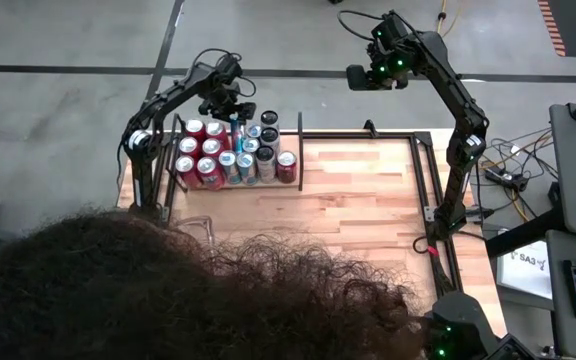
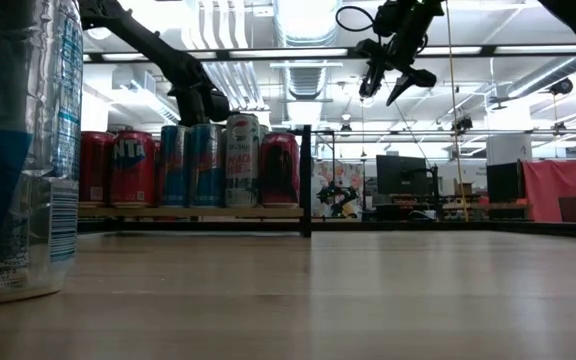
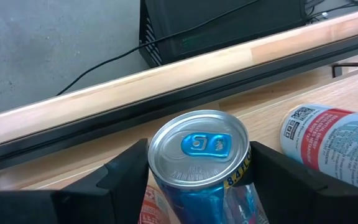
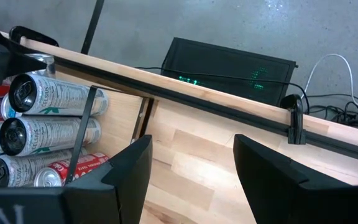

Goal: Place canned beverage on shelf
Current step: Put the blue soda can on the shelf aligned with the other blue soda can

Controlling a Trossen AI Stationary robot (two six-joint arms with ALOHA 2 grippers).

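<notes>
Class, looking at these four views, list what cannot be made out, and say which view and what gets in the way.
- Near table edge, high view: hidden by a person's hair.
- Blue can in the left gripper, left wrist view: lower body cut off by the picture edge.
- Rear cans on the shelf, low view: hidden behind the front row.
- Right gripper: holds nothing.

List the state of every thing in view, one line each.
Blue can: upright, between the left tool fingers, sealed.
Left tool: around the blue can, over the shelf.
Right tool: open, empty, raised.
Shelf: narrow bay packed with upright cans.
Near can: upright on the table.
</notes>
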